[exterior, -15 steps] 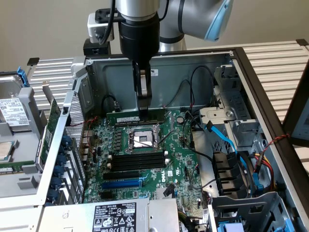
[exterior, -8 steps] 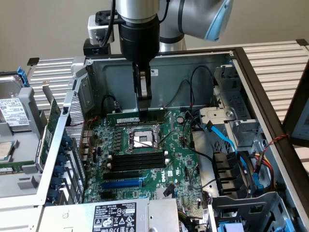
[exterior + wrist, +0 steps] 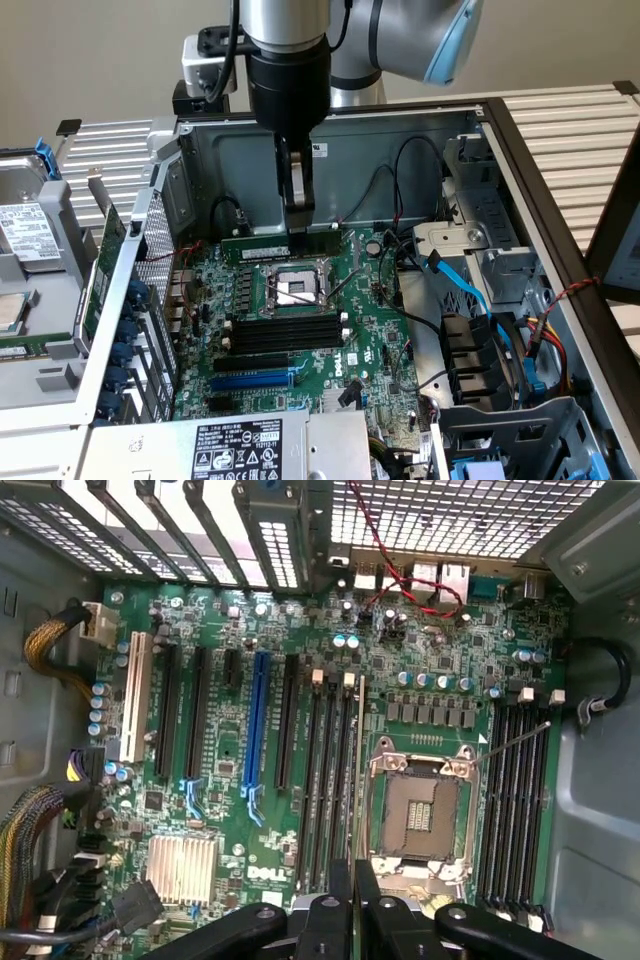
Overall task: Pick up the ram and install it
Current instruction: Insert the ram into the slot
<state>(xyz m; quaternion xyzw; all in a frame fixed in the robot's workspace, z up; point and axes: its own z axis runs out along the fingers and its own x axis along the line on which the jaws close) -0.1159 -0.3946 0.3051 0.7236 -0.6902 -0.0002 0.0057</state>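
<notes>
The ram [image 3: 260, 245] is a thin green stick held level inside the open computer case, above the motherboard [image 3: 370, 330]. My gripper [image 3: 298, 228] comes down from above and is shut on the stick's upper edge near its middle. In the wrist view the ram [image 3: 358, 770] shows edge-on as a thin line running out from my gripper [image 3: 352, 880]. It lies just beside the black memory slots [image 3: 325, 780], between them and the CPU socket [image 3: 415, 805]. In the exterior view the memory slots [image 3: 275, 332] stand empty below the socket [image 3: 295, 290].
A blue expansion slot [image 3: 255, 380] lies beyond the memory slots. More black slots [image 3: 515, 800] flank the socket's other side. Blue and black cables [image 3: 470, 285] and drive bays crowd the exterior view's right. The case's back wall [image 3: 400, 130] rises behind the arm. A labelled power supply [image 3: 235, 450] sits in front.
</notes>
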